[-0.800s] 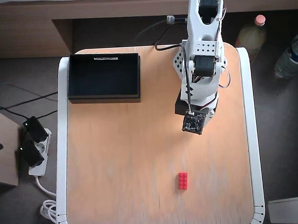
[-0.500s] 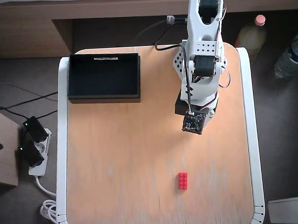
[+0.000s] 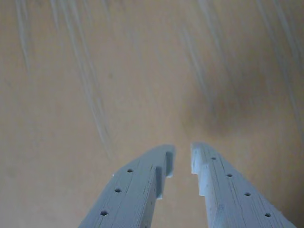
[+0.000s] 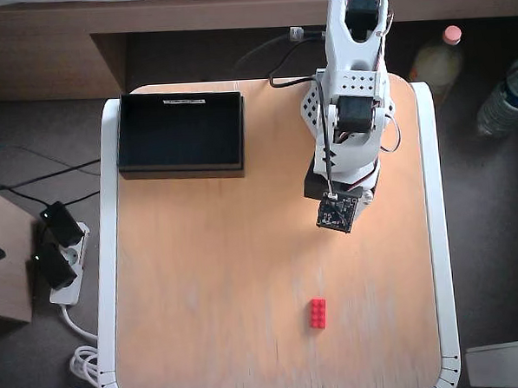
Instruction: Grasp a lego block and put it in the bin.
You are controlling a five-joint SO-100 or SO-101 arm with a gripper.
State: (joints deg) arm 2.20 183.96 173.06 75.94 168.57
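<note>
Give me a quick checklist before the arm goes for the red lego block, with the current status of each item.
1. Gripper empty: ok, wrist view shows only bare wood between the fingertips.
2. Gripper opening wide enough for the block: not ok, only a narrow gap shows between the tips.
3. Lego block located: ok, overhead view shows it lying free on the table, below the arm.
4. Block in the wrist view: not ok, only blurred wood there.
5. Space around the block clear: ok, nothing lies next to it.
6. Bin ready: ok, open-topped and looks empty at the table's upper left corner in the overhead view.
</note>
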